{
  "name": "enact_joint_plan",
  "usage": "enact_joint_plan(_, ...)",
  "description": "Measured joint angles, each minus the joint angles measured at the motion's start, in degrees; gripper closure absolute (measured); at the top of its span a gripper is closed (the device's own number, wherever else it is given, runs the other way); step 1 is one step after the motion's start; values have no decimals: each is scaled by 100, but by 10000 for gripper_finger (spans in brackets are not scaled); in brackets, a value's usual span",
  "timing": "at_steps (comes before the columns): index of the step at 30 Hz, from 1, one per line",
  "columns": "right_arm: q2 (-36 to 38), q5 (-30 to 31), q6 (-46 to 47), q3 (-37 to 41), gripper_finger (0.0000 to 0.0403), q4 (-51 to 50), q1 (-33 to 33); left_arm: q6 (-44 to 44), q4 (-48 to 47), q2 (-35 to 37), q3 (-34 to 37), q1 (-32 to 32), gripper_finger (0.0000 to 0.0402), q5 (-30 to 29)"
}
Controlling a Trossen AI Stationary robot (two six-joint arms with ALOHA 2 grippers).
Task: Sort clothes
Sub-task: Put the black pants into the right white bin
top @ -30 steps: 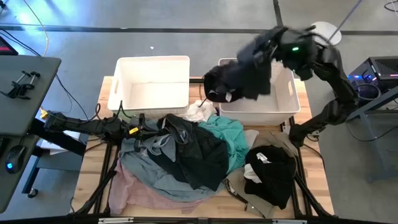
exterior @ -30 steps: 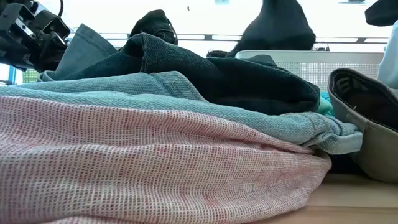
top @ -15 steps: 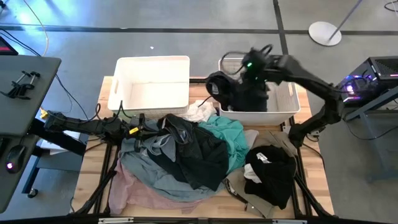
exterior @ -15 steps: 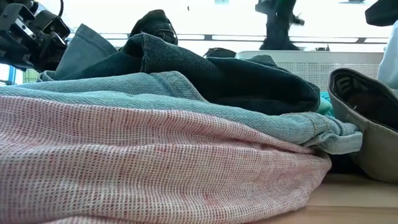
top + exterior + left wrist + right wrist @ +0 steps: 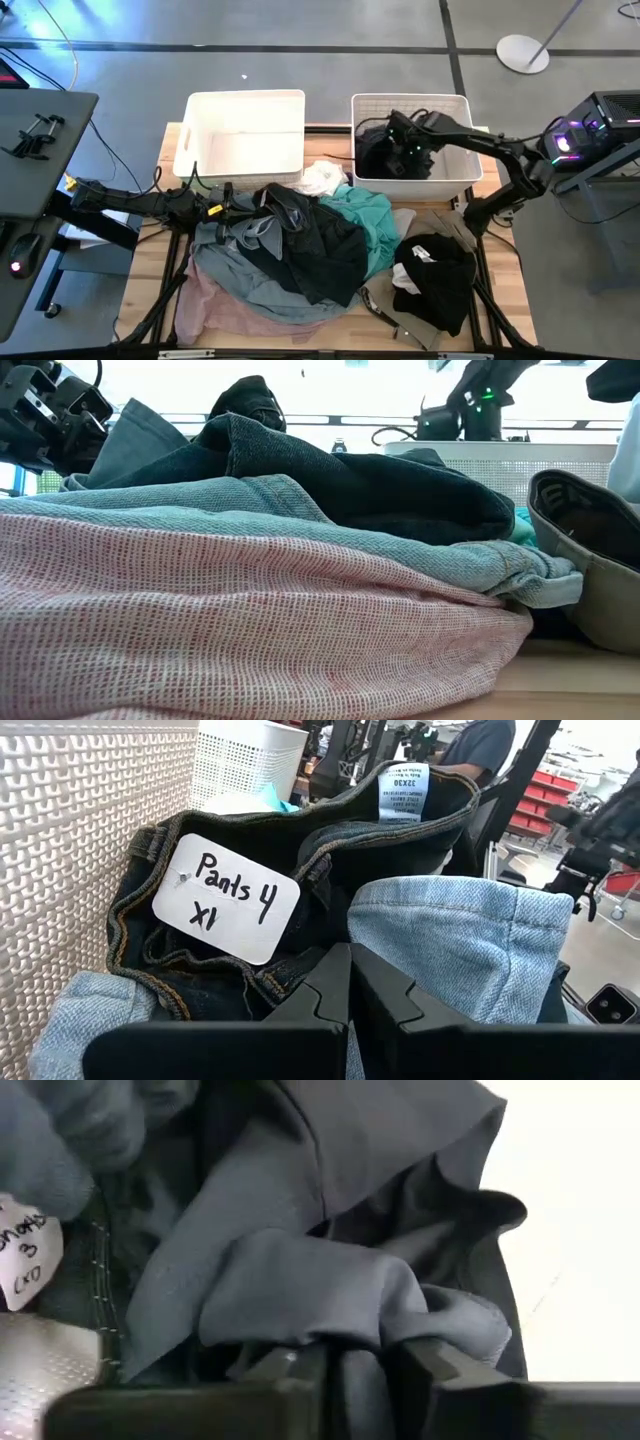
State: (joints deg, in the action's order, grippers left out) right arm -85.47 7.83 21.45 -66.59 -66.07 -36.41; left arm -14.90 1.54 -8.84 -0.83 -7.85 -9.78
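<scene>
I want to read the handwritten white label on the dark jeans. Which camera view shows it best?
The left wrist view: the label sits close and unobstructed on the dark jeans, reading "Pants 4 X1". The high view shows the clothes pile; the low view shows fabric edges without the label; the right wrist view shows a different garment.

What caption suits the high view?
Right end effector lowers a black garment into the right basket; mixed clothes pile awaits.

We see the left basket (image 5: 243,135) open from above, while the right arm (image 5: 480,140) and dark garments (image 5: 385,155) fill the right basket (image 5: 465,150). The clothes heap (image 5: 290,250) blocks the table's middle.
</scene>
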Motion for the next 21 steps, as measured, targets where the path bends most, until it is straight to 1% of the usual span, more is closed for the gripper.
enact_joint_plan(2, 0, -260, -74, -161, 294, -136, -140, 1, 0, 0, 1, 0, 401, 0)
enact_joint_plan(4, 0, -380, -89, -465, 259, -360, -240, 0, 0, 0, 1, -1, 402, 0)
enact_joint_plan(8, 1, -282, -38, -1447, 199, -1265, -341, -4, 0, 0, 0, -1, 402, 0)
enact_joint_plan(11, 3, 11, 217, -2351, 176, -1835, -332, -4, 0, 0, 1, 0, 402, 0)
enact_joint_plan(13, 11, 113, 301, -2912, 172, -1899, -228, -4, 0, 0, -1, -1, 401, 0)
enact_joint_plan(14, 15, 48, 292, -3146, 172, -1876, -154, -4, 0, 0, 1, -1, 402, 0)
enact_joint_plan(16, 17, -405, 179, -3463, 179, -1722, -2, -5, 0, 0, 1, 1, 401, 0)
enact_joint_plan(19, 17, -1242, 99, -3491, 208, -1138, 245, -4, 0, 0, 1, 0, 401, 0)
enact_joint_plan(21, 17, -1568, 42, -3198, 235, -629, 394, -4, 0, 0, 1, -1, 402, 1)
